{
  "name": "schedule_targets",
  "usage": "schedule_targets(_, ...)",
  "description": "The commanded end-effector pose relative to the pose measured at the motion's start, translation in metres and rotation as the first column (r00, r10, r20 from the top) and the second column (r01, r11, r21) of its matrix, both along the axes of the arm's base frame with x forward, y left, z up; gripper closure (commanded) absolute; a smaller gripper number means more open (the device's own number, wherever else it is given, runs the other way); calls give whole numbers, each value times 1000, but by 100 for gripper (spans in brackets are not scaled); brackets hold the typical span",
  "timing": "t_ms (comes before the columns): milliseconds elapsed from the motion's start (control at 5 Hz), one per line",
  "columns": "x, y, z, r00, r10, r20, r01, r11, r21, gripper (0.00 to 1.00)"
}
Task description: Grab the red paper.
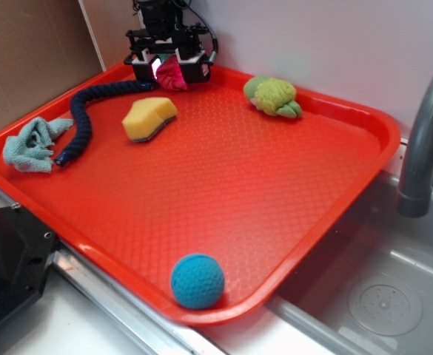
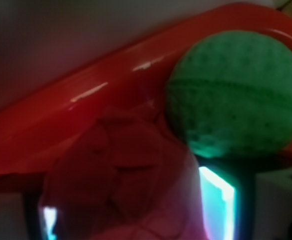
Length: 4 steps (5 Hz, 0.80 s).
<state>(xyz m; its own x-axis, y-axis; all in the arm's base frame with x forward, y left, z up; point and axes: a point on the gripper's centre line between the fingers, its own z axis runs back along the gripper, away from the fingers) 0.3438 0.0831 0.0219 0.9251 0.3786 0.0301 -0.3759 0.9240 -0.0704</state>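
Red paper (image 2: pixel 121 175) blurred, bottom edge cut off; green ball (image 2: pixel 233 95) partly behind the jaws.

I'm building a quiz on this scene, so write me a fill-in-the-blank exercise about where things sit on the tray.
1. The hand is at the tray's far edge, right at the ____ paper.
2. The yellow sponge lies beside a dark blue ____.
3. Alone near the tray's front edge sits a blue ____.
4. In the wrist view, a ____ ball touches the paper, right beside it.

Missing words: red; rope; ball; green
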Motion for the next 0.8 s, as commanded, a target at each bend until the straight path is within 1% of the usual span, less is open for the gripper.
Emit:
schedule_targets(0,1,6,18,999,5,39,-6,1000,16,100)
schedule_targets(200,-7,3,24,1000,-6,29,6,1000,31,100)
schedule_targets(400,-17,0,32,1000,-13,12,13,999,34,100)
schedule_targets(600,-48,-8,60,999,-36,-19,36,999,6,100)
